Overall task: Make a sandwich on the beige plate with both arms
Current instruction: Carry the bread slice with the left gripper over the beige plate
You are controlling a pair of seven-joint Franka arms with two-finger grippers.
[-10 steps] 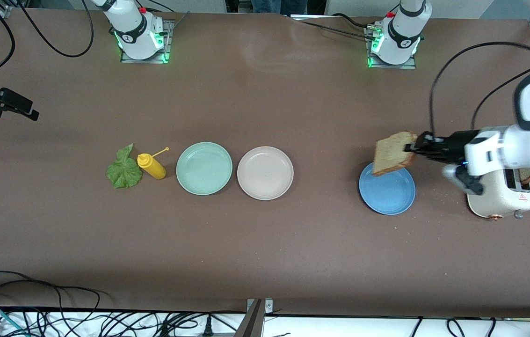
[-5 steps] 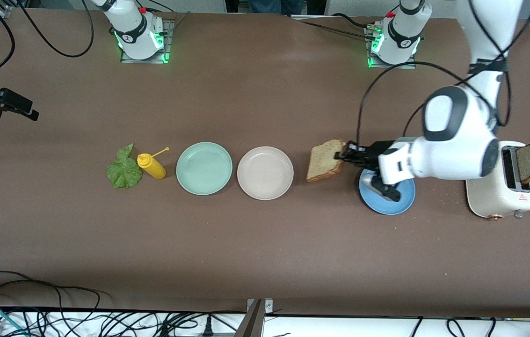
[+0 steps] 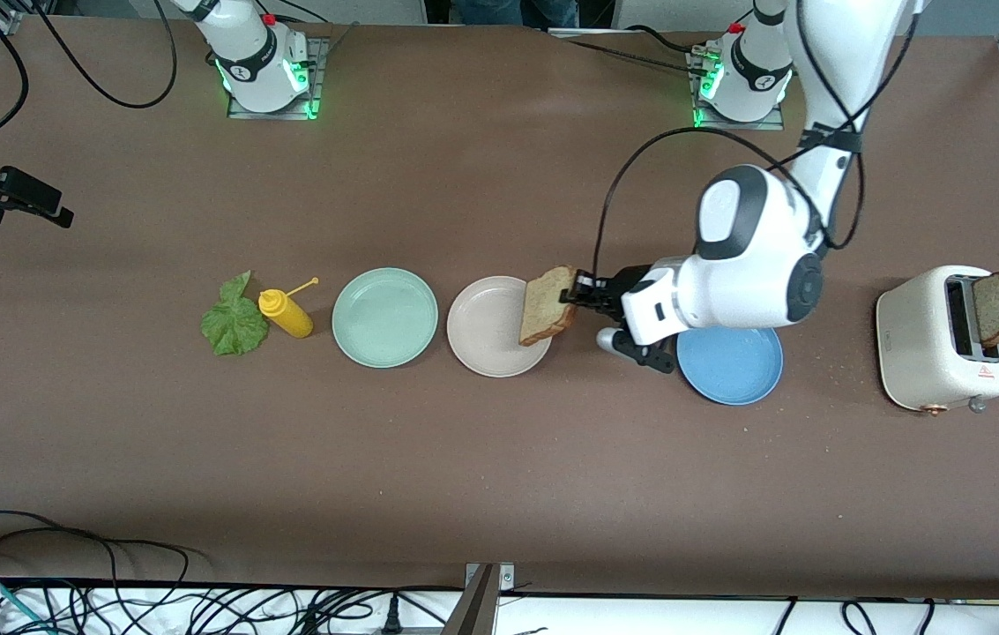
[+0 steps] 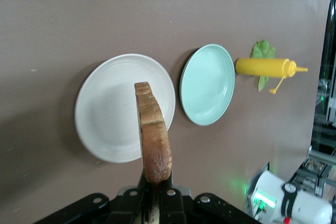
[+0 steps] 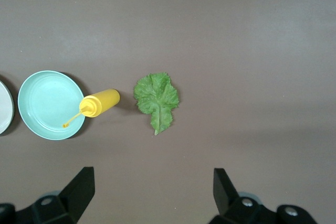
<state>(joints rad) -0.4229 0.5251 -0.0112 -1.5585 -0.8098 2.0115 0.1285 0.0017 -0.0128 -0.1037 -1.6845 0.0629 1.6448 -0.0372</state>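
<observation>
Two white robot arms [image 3: 750, 256] with black joint bands are trailing black cables [image 3: 640, 159], their bases [image 3: 265, 66] glowing green beside red buttons; both are wearing black grippers [image 3: 583, 295].

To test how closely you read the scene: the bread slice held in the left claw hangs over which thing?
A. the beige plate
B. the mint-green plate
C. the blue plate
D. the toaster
A: the bread slice, pinched on edge in the left claw, hangs over the rim of the beige plate, as the left wrist view also shows.
</observation>
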